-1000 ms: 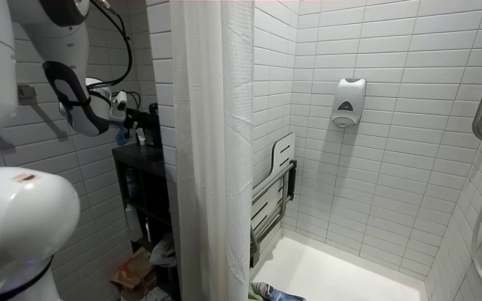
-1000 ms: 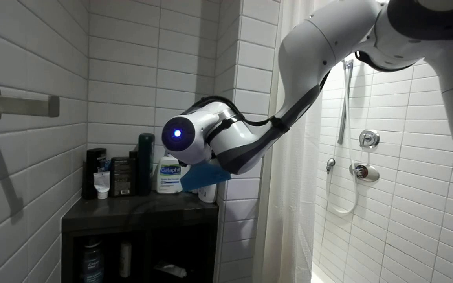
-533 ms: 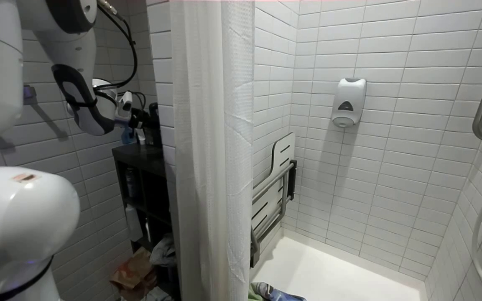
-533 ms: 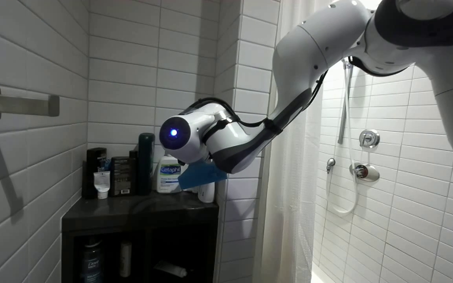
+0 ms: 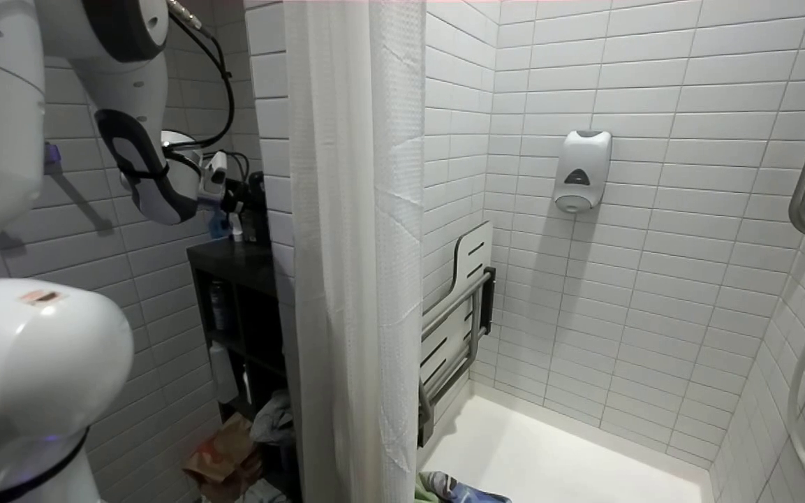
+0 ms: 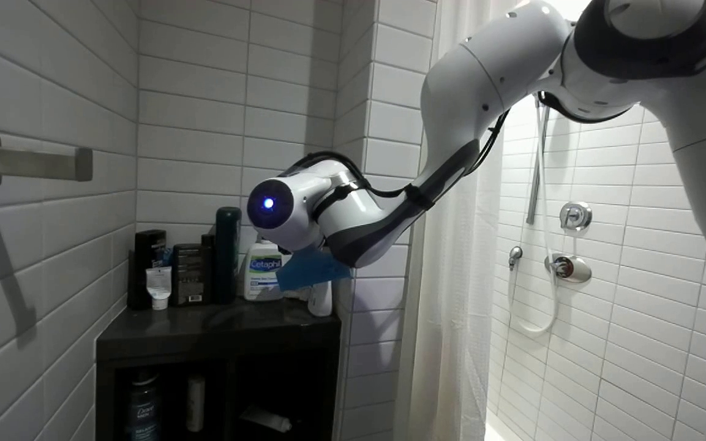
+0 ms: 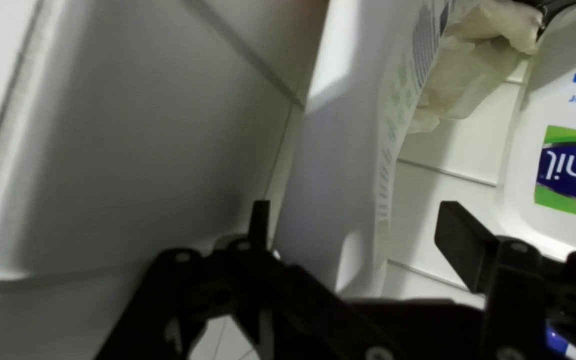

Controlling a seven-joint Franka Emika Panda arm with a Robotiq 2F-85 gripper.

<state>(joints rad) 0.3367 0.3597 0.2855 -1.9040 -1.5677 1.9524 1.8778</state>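
Observation:
In the wrist view my gripper (image 7: 355, 215) stands open. A tall white bottle (image 7: 337, 165) with faint print along its edge lies between the fingers. It is close to the left finger, while a clear gap with wall tile behind separates it from the right fingertip (image 7: 462, 245). Contact on the left side cannot be made out. To the right is a white Cetaphil bottle (image 7: 547, 165), its label upside down here. In an exterior view the white bottle (image 6: 320, 299) shows only its lower part, below a blue panel (image 6: 310, 269) under the wrist; the fingers are hidden there.
A dark shelf unit (image 6: 206, 324) carries the bottles. Dark bottles (image 6: 227, 254) and a white tube (image 6: 158, 285) stand left of the Cetaphil. A tiled wall corner (image 6: 368, 306) and the shower curtain (image 6: 450, 318) border the right. Crumpled pale plastic (image 7: 467, 70) lies between the two white bottles.
The arm and wrist have shifted a little, rightward in an exterior view and slightly left and up in an exterior view facing the shelf. The jaws have closed slightly but remain apart.

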